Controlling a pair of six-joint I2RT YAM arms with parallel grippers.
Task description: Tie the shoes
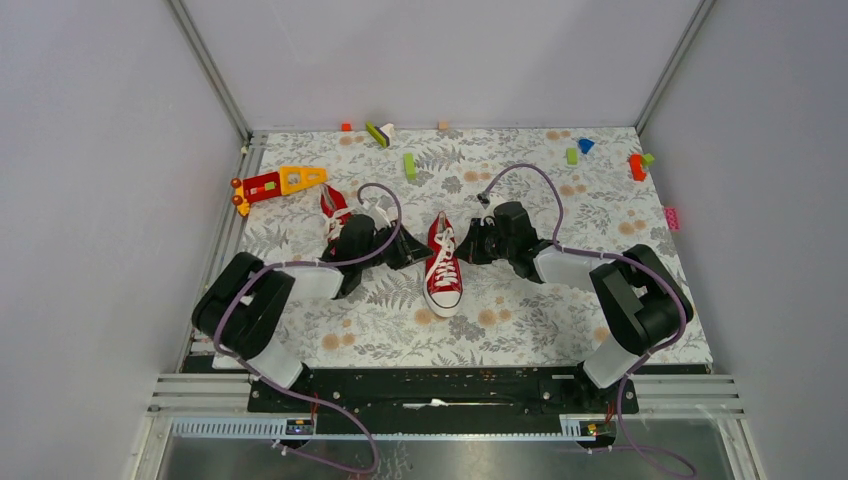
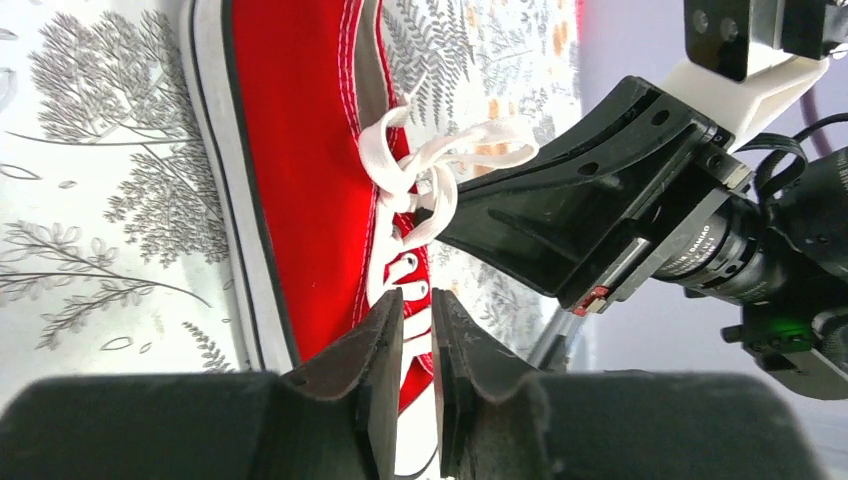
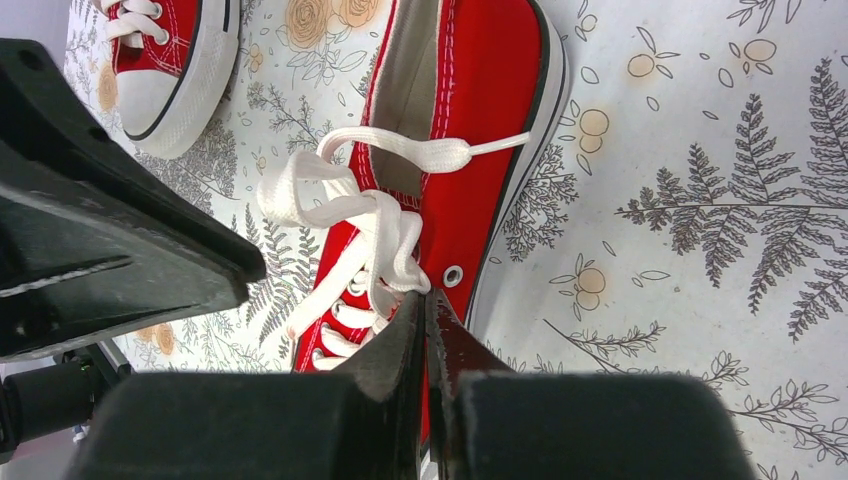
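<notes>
Right wrist view — right gripper (image 3: pixel 428 312) pinched on white lace (image 3: pixel 385 245), left gripper (image 2: pixel 417 312) narrow beside red shoe's (image 2: pixel 300 180) lacing

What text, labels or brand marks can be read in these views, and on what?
"DAMIAO", roughly: small white print on the right arm's wrist motor in the left wrist view, blurred, so the reading is uncertain.
Shoes: no readable mark.
Toy blocks: too small to show any print.

Plain grey walls (image 1: pixel 100 150) enclose a table (image 1: pixel 520 340) covered in pale fern-and-flower print.
</notes>
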